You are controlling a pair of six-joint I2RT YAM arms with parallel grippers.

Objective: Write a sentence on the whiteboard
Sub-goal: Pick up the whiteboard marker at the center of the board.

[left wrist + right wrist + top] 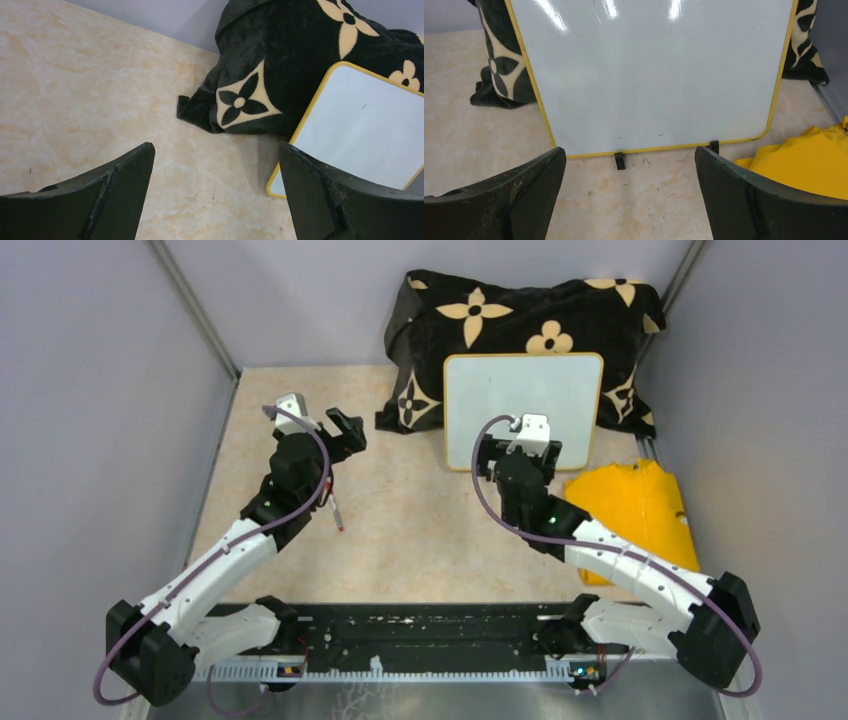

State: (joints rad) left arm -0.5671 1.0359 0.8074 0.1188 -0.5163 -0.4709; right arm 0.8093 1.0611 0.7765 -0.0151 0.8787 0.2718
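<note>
Glossy white: notes whiteboard (523, 390) blank, propped on black cloth (520, 315) at 12 o'clock, presumably for reach; finds left gripper (215, 150) and right gripper (629, 150) fully spread, empty.

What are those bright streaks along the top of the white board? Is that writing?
Right wrist view: the streaks are light glare on the glossy whiteboard, not writing; top external view: it looks evenly pale, no streaks; left wrist view: it looks dull white, with one tiny dark speck.
</note>
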